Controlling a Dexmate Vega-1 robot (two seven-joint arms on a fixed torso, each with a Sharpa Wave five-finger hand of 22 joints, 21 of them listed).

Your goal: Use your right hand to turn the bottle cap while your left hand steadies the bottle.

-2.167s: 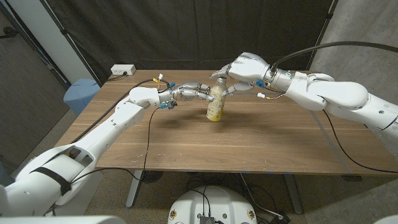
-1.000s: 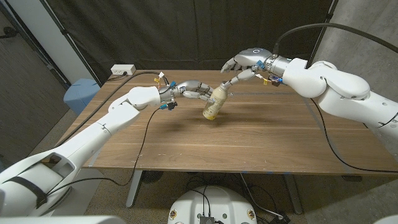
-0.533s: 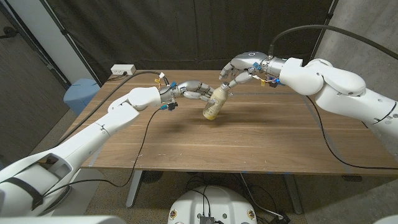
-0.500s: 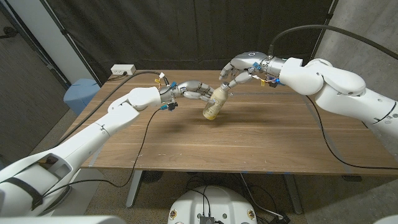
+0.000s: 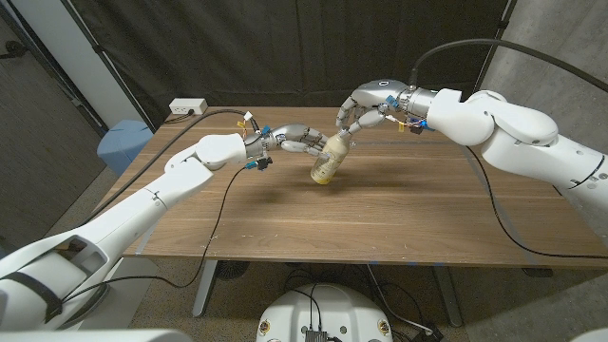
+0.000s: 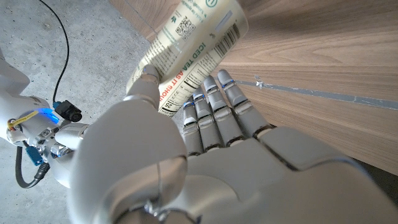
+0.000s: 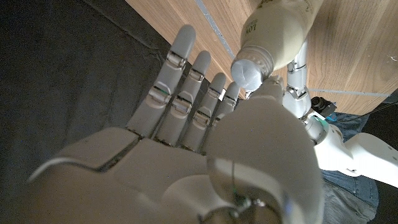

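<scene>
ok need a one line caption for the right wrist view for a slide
Right hand at the cap of a tilted bottle, over the wooden table.

Even overhead light is falling on the wooden table (image 5: 380,209), leaving soft shadows beneath the left hand (image 5: 296,139) and the tilted bottle (image 5: 329,159). The black curtain (image 5: 285,47) behind is staying dim. In the wrist views, the near hand surfaces are looming large, softly blurred and dull grey.
</scene>
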